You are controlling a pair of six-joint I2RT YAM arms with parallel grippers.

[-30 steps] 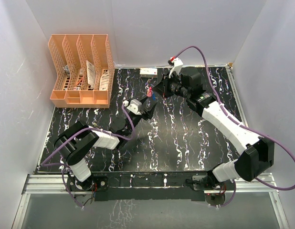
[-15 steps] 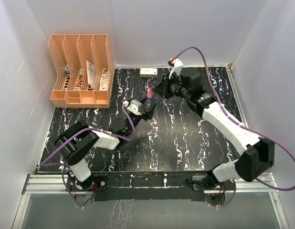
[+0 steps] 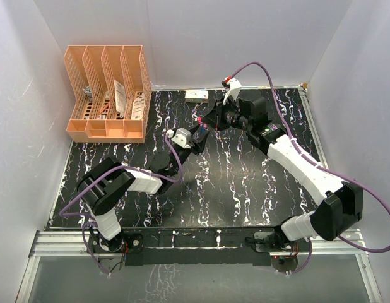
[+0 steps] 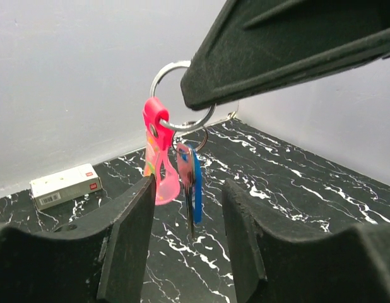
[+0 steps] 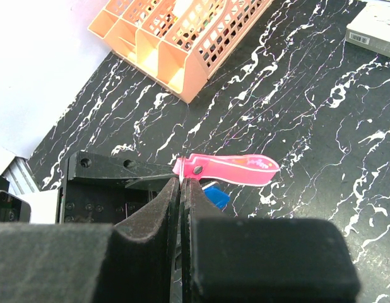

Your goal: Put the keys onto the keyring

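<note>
The surface [image 3: 245, 189] is black with white veining. An orange file rack [image 3: 106, 95] stands at its far left corner and a small box [image 3: 196, 95] lies at its far edge. I count neither as part of the task.

The right tool [image 5: 181, 183] has its fingers pressed together, pinching the keyring [image 4: 158, 158] by its metal ring [image 4: 159, 72] and holding it in the air over the far middle of the surface. The left tool [image 4: 189, 183] has its fingers spread with the keys between their tips but not yet gripped, and sits just below and in front of the hanging load.

The keyring's pink strap hangs down from the ring, clear of the surface. The blue-headed key [image 4: 196, 189] and a paler key [image 4: 184, 165] hang just beside the strap, seemingly from a smaller loop on the main ring. I cannot tell whether that loop is fully threaded on.

I judge this a late stage, finishing or checking the threading, with 2 keys apparently hung. The next move calls for the left tool to close lightly and squarely on a key blade, without twisting the ring out of the right tool's narrow pinch.

Only the left wrist camera shows me the ring, the loop and both keys in profile. The right wrist camera shows the strap lengthwise beyond its own fingers and 1 corner of blue, with the ring hidden. The top camera reduces the load to a pink speck between the 2 tools.
</note>
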